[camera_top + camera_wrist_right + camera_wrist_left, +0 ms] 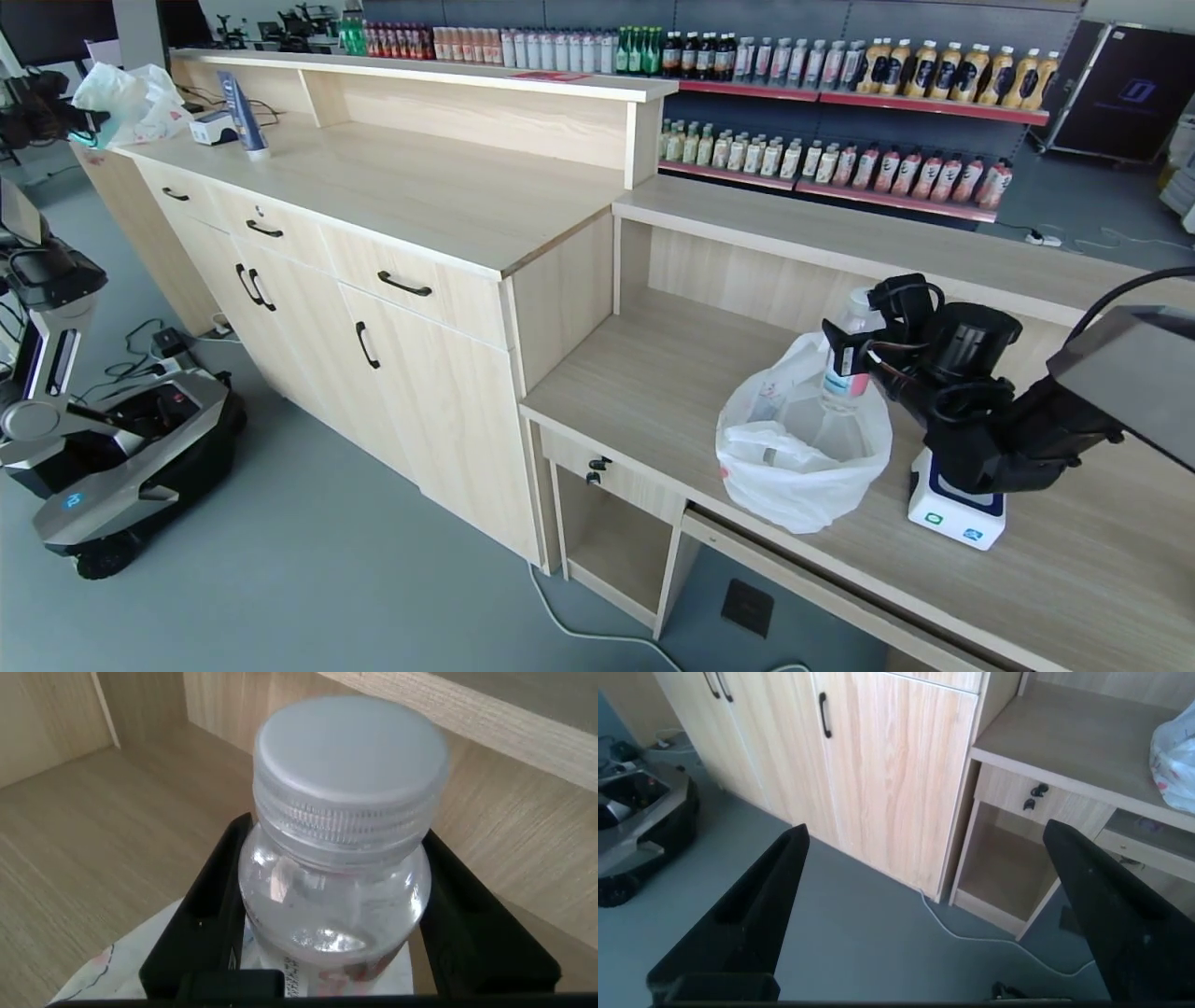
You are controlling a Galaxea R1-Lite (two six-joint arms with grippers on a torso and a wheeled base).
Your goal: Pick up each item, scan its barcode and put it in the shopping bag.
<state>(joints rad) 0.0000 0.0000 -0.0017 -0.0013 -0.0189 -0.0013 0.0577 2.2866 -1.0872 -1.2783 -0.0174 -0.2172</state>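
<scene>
Right now the right pincer is pinching a clear water bottle just below its neck, one finger on each side. The bottle stands upright, and its lower part sits in the open mouth of the white plastic shopping bag. From the right wrist, the bottle's pale screw cap faces the camera and the right pincer's dark fingers press against its shoulders, with a bit of the bag below. The bag stands on the low wooden table, and a small white scanner with a dark blue top sits just beside it, under the right arm. The left pincer is spread wide with nothing between its fingers, hanging over the grey floor in front of the cabinet doors.
</scene>
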